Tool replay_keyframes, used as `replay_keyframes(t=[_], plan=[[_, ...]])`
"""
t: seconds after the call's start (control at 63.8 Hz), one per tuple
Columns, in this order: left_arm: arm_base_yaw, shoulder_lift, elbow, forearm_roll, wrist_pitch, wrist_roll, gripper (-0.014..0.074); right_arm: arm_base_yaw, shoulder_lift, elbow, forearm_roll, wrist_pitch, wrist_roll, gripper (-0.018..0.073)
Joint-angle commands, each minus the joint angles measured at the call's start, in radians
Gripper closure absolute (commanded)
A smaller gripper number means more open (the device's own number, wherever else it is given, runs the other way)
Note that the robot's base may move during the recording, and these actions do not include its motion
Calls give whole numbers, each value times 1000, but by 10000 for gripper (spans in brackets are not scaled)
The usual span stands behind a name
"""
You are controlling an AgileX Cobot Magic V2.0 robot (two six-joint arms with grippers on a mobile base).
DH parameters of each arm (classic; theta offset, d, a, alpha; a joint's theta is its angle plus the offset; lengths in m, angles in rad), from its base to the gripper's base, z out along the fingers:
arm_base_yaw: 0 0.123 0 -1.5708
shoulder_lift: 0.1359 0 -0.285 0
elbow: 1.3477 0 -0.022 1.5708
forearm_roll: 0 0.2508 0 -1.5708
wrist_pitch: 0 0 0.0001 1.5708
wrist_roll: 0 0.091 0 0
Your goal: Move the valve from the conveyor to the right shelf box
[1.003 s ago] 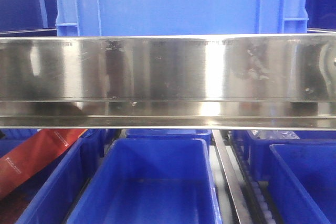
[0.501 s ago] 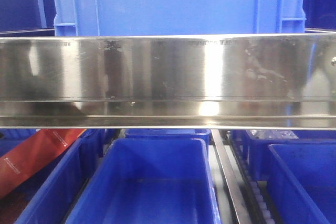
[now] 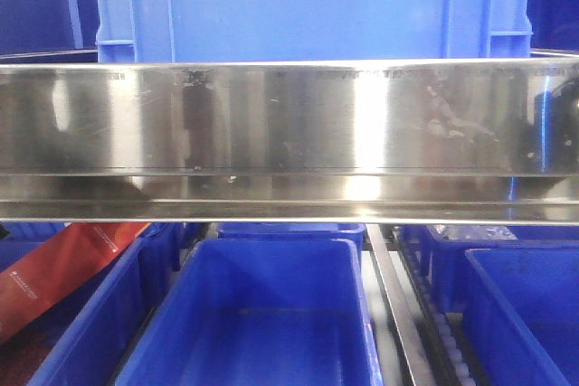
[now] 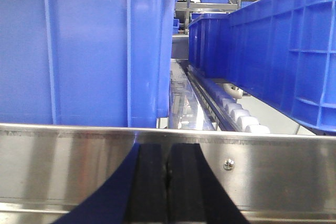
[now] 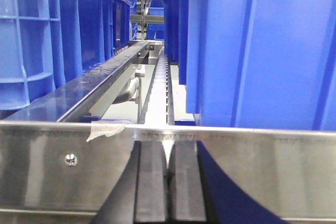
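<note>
Neither the valve nor the conveyor shows in any view. My left gripper [image 4: 168,153] is shut, its black pads pressed together with nothing between them, right in front of a steel shelf rail [image 4: 68,161]. My right gripper [image 5: 169,153] is shut too and empty, facing the same kind of steel rail [image 5: 262,166]. A large blue shelf box [image 5: 262,45] stands just behind that rail on the right. In the front view a blue box [image 3: 308,6] sits on top of the steel beam [image 3: 289,133]; no gripper appears there.
Below the beam stand open blue bins [image 3: 262,314], one further right [image 3: 525,314], and a red packet [image 3: 63,268] at the left. A roller track [image 4: 236,114] runs between boxes in the left wrist view. Tape [image 5: 105,128] sticks on the right rail.
The front view swayed slightly left and came back; nothing in the scene has visibly moved.
</note>
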Motion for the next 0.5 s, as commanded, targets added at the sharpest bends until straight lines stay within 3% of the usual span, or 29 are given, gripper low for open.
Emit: replay_keyframes(t=[0.0,0.486], plan=[[4,-6,-3,-7,-18,1,708,1,-4,2,-12,-25,-5,721],[4,-6,-3,-7,-18,1,708,1,-4,2,-12,-25,-5,721]])
